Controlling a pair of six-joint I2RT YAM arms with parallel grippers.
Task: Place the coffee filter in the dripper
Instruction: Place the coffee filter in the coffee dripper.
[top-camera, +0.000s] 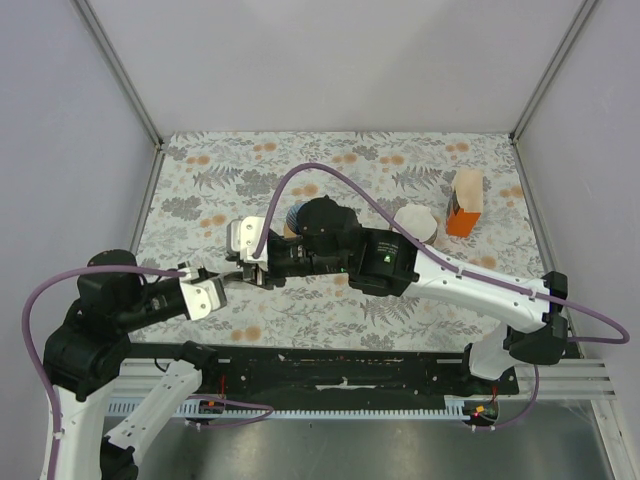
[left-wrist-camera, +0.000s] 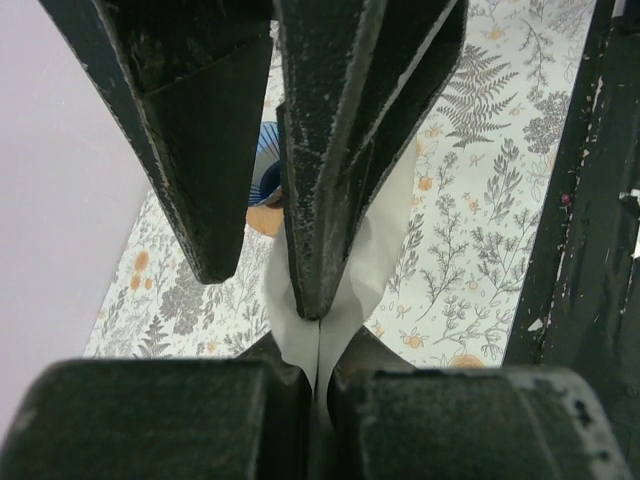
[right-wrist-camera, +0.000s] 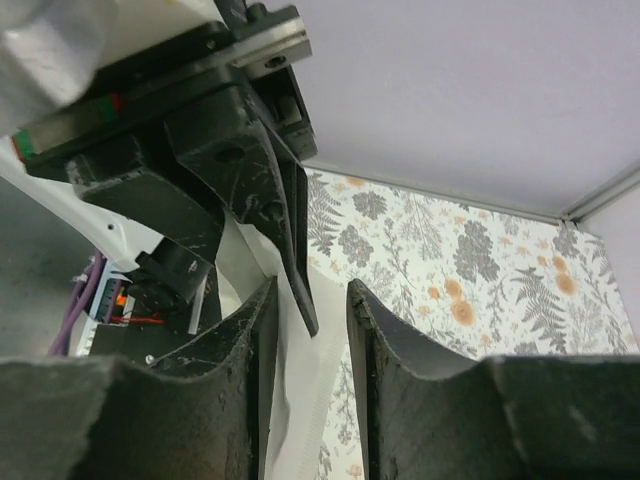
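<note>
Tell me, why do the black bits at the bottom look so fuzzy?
Left wrist view: the left fingers sit too near the lens, so they blur, while the tablecloth is sharp. Right wrist view: the right fingers blur likewise. Top view: even light, no glare.

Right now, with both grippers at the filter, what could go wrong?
The left gripper is shut on the coffee filter while the right gripper straddles it, jaws apart: pulling either arm could tear or crease it. The grippers interleave closely and may collide. The right arm partly hides the dripper.
</note>
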